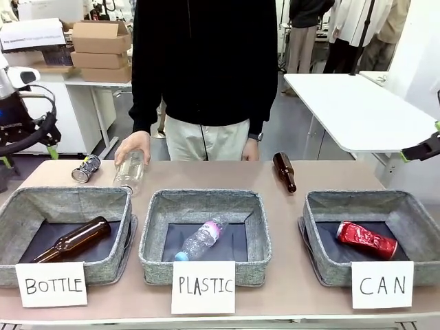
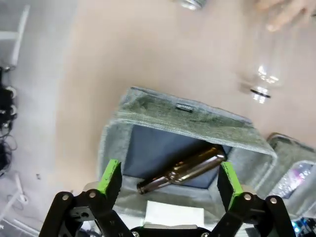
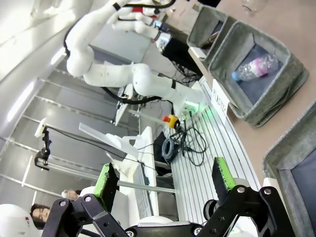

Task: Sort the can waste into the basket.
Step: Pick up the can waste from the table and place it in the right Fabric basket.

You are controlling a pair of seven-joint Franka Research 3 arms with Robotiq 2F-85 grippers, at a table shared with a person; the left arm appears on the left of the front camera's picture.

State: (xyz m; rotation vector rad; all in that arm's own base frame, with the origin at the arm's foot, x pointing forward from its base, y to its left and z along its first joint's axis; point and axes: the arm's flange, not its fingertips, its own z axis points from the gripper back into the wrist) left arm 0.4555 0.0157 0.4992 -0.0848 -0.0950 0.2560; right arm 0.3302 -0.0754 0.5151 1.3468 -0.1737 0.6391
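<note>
The red crushed can [image 1: 366,240] lies inside the grey CAN basket [image 1: 357,200] at the right. The dark can [image 1: 86,168] lies on its side on the table behind the BOTTLE basket; its edge shows at the top of the left wrist view as the dark can [image 2: 190,3]. My left gripper [image 1: 27,157] hangs open at the far left, above the BOTTLE basket [image 2: 197,116], with nothing between its fingers [image 2: 111,175]. My right gripper [image 1: 421,141] is open and empty at the right edge, off the table's side; a corner of the CAN basket [image 3: 291,160] shows beside it.
The BOTTLE basket [image 1: 69,199] holds a brown bottle [image 1: 74,238]. The PLASTIC basket [image 1: 203,199] holds a clear bottle [image 1: 199,240]. A person's hand [image 1: 132,146] rests on a clear bottle [image 1: 130,173] on the table. Another brown bottle [image 1: 284,171] lies behind the gap between the PLASTIC and CAN baskets.
</note>
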